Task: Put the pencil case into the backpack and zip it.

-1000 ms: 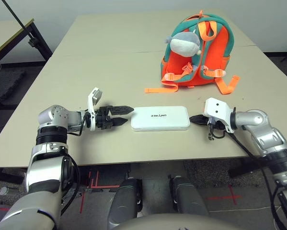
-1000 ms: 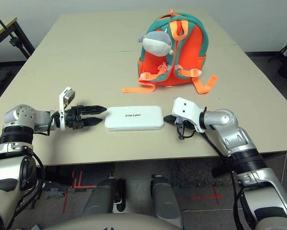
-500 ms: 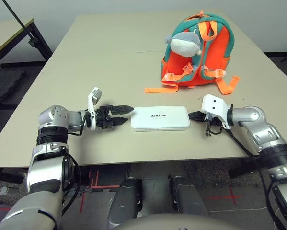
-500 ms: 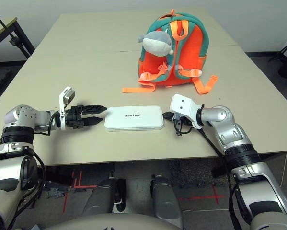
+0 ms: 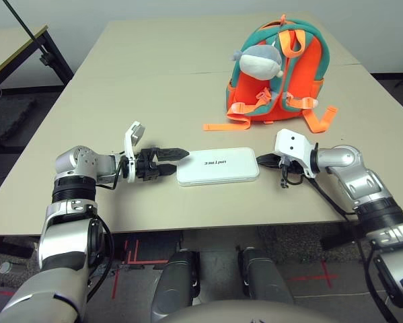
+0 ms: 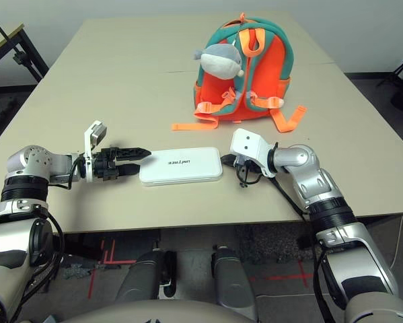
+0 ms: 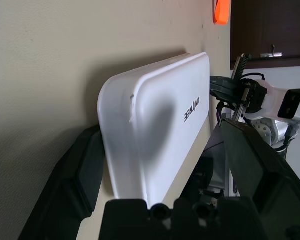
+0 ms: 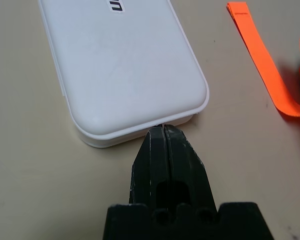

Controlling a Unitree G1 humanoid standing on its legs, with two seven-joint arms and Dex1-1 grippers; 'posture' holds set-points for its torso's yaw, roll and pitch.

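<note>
1. Two tools are at work. The left tool [image 5: 182, 161] has its two black fingers spread at one end of the pencil case; I can't tell whether they touch it.
2. The right tool [image 8: 165, 126] has its two fingers pressed together, tips right up at the case's other end, with nothing pinched.
3. Two silver arms: the left arm [image 5: 70, 229] comes forward, then bends inward at the wrist, low over the desk; the right arm [image 5: 373, 195] angles in from the other side, so the tools face each other.
4. One white pencil case [image 5: 218, 167] lies flat on the desk [image 5: 147, 101], slightly askew between the tools, lettering up.
5. Beyond it, one orange and teal backpack [image 5: 312, 67] sits upright, the case outside it. One grey-and-white plush toy [image 5: 260, 64] hangs on it, and two orange strap ends [image 5: 221, 126] trail onto the desk.
</note>
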